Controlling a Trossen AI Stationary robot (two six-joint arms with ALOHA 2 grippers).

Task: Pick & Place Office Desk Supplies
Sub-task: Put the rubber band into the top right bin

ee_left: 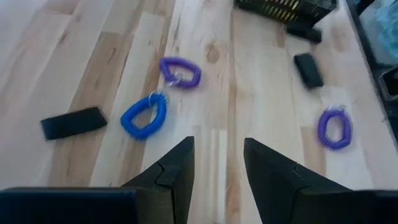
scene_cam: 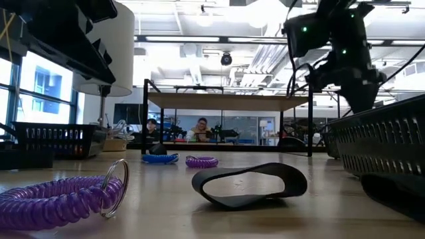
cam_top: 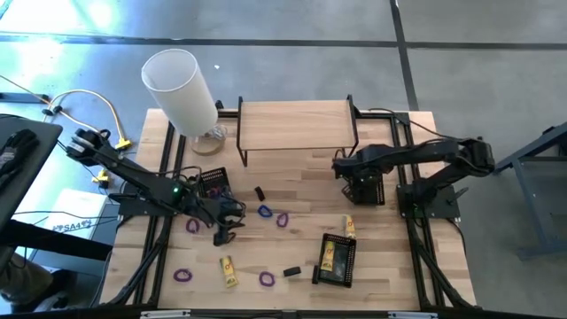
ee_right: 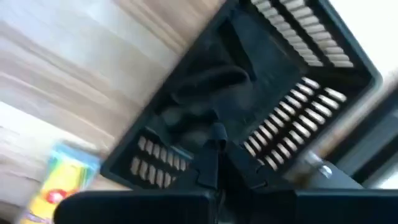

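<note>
Hovering: left gripper (ee_left: 217, 165), fingers parted, empty, above table (ee_left: 93, 62) near blue band loop (ee_left: 144, 116); right gripper (ee_right: 214, 146) pressed together over black mesh tray (ee_right: 292, 81).

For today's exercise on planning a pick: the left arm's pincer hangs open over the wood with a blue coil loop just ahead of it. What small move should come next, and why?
Probably ease the left pincer forward and down toward the blue coil loop. Its fingers stand apart and empty above bare wood, and that loop lies closest ahead, clear of the purple loop beyond it. The right pincer waits shut over a black mesh tray.
</note>
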